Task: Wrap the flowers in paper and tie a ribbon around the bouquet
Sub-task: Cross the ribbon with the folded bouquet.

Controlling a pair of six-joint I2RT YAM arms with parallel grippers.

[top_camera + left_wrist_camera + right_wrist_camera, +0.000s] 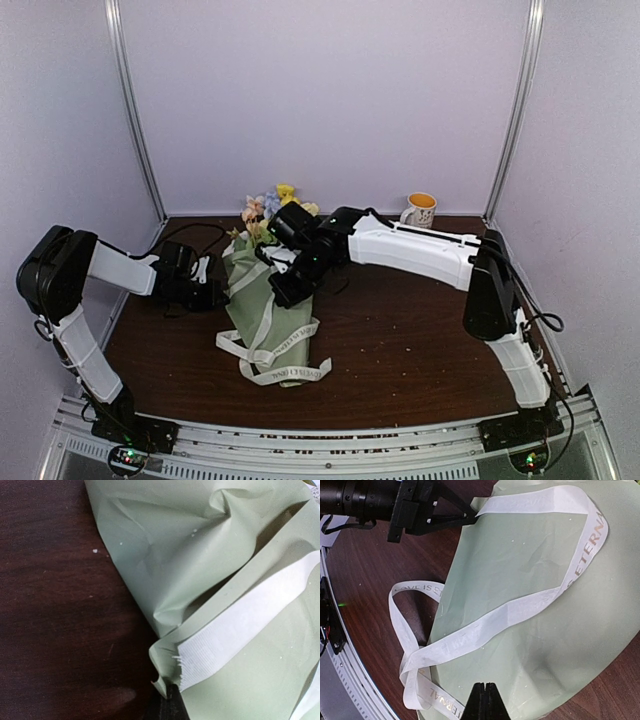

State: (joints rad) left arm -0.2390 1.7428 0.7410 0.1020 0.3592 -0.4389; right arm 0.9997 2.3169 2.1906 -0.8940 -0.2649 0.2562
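Since the wrapping looks finished and the tying does not, I judge the task a little past halfway. Nearest the arm bases, the narrow tip of the bouquet [285, 350] lies on the tabletop [420, 340], left of centre, with the ribbon [485, 630] spilling off it in loose loops and printed tails. I see no knot and no bow; the band only lies across the cone, crosses itself once near the tip and runs up to the wide end.

Over the middle of the cone, the right fingers [479, 705] are pressed together with nothing between them that I can see, hanging just above the paper [535, 555]. The paper is folded fully round the stems, sage side out, creased but closed.

At the cone's left edge, the left fingers [452, 517] are closed, and one end of the ribbon meets their tips, so I take it they pinch that end. From the left wrist view I cannot tell whether the paper's edge is caught in there too.

Further back, the flowers [268, 208] poke out of the open mouth, towards the back wall. A mug [420, 210] stands well apart at the far right.

What is left, by my reckoning: draw the ribbon snug round the cone, knot it and form the bow.
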